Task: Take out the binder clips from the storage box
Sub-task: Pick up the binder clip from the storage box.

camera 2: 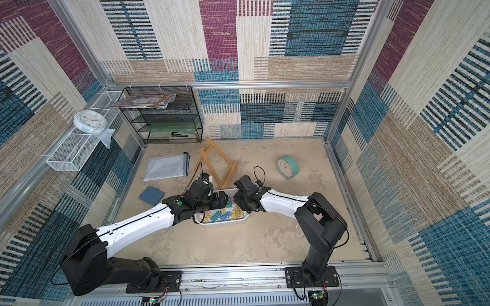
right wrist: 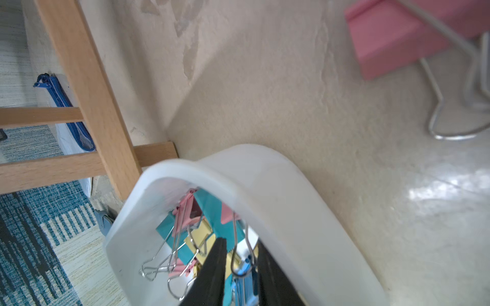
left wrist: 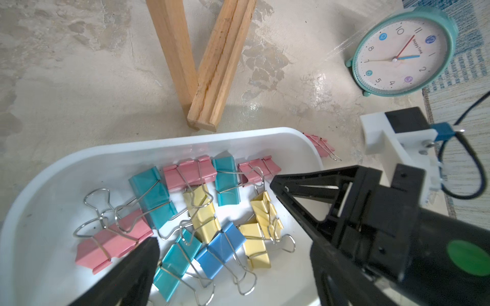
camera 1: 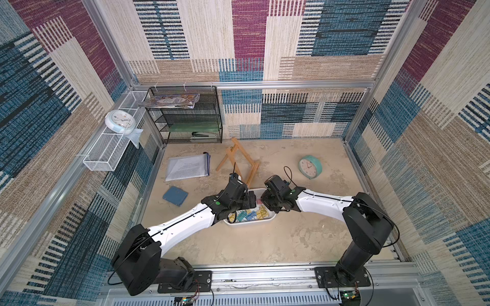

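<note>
Left wrist cam: the left fingers [left wrist: 233, 238] are spread wide with nothing in them, hanging right over the clips [left wrist: 148, 201] in the box [left wrist: 159, 144]. Pink, teal, yellow and blue ones lie jumbled on its floor, wire handles all tangled up.

In both top views the box [camera 1: 246, 223] sits mid-table [camera 1: 265, 246], between the two arms, and the foot of the wooden easel [camera 1: 238, 161] is just beyond its far rim.

Moving right, the right wrist cam has the right fingers [right wrist: 240, 243] down inside the end of the box with only a narrow gap between them. A pink clip's wire handle shows in that gap, but honestly I can't tell if they've got it pinched or not.

One pink clip [right wrist: 392, 34] is already out, lying on the table just outside the box's corner. Further right a teal clock [camera 1: 309, 166] stands upright, well apart from everything else.
</note>
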Controlling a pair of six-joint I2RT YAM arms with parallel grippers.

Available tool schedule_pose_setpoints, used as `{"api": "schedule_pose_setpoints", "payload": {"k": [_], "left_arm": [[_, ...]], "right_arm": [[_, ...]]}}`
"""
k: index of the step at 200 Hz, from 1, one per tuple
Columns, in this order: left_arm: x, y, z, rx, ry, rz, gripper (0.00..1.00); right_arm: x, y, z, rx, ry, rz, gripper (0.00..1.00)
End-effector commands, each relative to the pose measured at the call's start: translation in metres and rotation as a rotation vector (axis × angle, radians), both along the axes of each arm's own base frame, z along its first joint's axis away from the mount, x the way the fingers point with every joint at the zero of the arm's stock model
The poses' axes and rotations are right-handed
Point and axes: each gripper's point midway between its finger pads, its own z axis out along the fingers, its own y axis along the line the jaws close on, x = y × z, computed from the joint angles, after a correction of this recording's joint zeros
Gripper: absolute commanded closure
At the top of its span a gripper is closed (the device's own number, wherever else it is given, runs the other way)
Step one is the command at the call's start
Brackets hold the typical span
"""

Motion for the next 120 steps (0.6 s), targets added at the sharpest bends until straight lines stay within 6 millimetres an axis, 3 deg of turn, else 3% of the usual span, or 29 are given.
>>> {"api": "schedule_pose_setpoints", "payload": {"k": [1, 44, 95, 120], "left_arm": [[0.003, -0.001, 0.004, 0.000, -0.012, -0.003, 0.06], [0.002, 0.001, 0.005, 0.003, -0.014, 0.000, 0.06], [0.001, 0.001, 0.004, -0.004, -0.016, 0.002, 0.06], [0.002, 0.001, 0.004, -0.002, -0.013, -0.001, 0.06]], "right_arm": [[-0.002, -0.005, -0.013, -0.026, 0.036, -0.031, 0.74], [0.002, -0.005, -0.016, -0.046, 0.025, -0.025, 0.77], [0.009, -0.010, 0.000, -0.123, -0.033, -0.023, 0.74], [0.006, -0.017, -0.003, -0.154, -0.015, -0.053, 0.74]]}}
